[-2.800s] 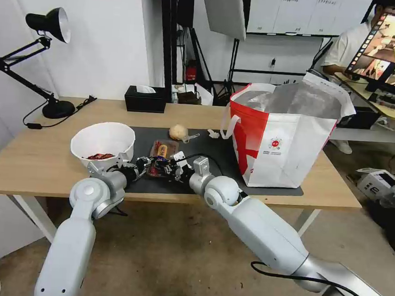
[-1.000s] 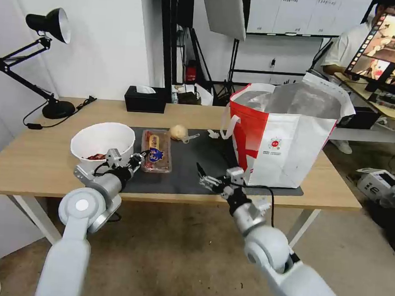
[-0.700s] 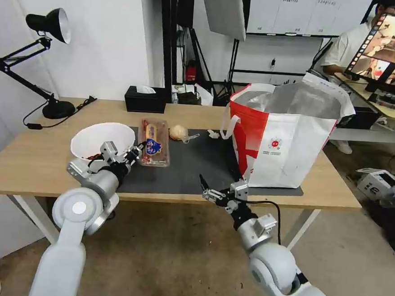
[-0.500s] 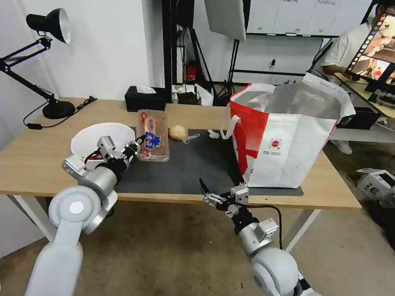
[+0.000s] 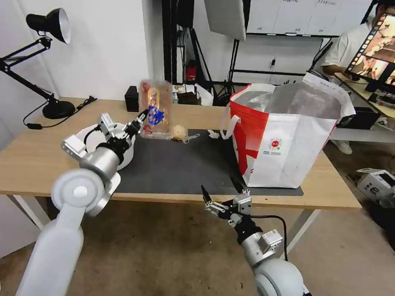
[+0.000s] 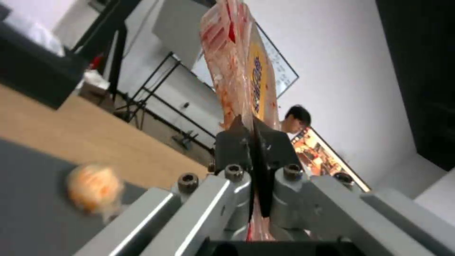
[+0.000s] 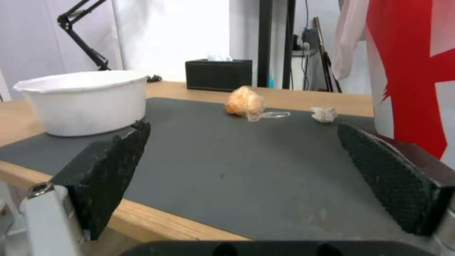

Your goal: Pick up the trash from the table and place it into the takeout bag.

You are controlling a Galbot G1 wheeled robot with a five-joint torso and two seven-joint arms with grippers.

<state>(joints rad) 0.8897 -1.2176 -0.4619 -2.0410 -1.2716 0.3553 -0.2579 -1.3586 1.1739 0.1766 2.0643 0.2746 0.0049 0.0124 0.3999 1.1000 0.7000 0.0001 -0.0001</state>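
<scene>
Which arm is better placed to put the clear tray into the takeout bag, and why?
Left. The left gripper is shut on the clear tray, held above the table. The right gripper hangs open and empty at the near edge, below the takeout bag.

Clear tray [image 5: 155, 110] w/ red-orange smears, yellow + blue label. Bowl [image 7: 85, 100] plain white. Lump [image 7: 244, 100] tan-orange. Scrap [image 7: 324, 114] off-white. Bag [image 5: 283, 140] white + red panels, silver lining, small round red logo. Mat [image 5: 191, 165] dark grey on light-wood tabletop [image 5: 30, 159]. Tissue box [image 7: 218, 74] black. Right pincer [image 7: 265, 174] pads [image 7: 113, 163] black, diamond-textured.
</scene>
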